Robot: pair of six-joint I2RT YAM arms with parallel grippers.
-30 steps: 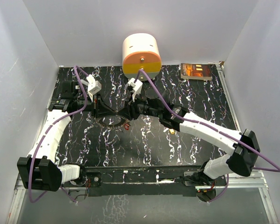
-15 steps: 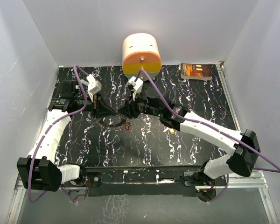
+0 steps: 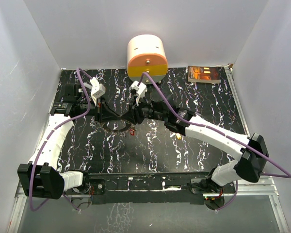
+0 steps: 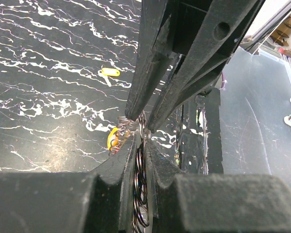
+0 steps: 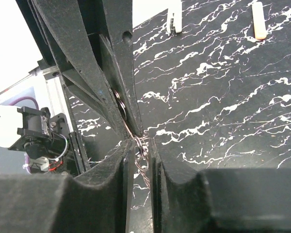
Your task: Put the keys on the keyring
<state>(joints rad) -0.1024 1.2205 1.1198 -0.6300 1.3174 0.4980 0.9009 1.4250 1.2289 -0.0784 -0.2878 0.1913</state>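
left gripper (image 4: pixel 139 145) pinching silvery-grey jagged-rimmed metal keyring (image 4: pixel 140 194) | right gripper (image 5: pixel 139 145) closing on its wire from 3 o'clock | orange-headed little metal key (image 4: pixel 114 140) just beside ring | yellow-headed key (image 3: pixel 177 136) at 3 o'clock, well apart

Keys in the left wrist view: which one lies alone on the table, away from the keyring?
The yellow-headed key, lying by itself on the marbled table. The orange-headed key sits right beside the keyring instead.

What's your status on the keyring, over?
On keyring: left gripper and right gripper, left shut, right still closing. Beside it, orange key; yellow key loose on table. Nothing blocking.
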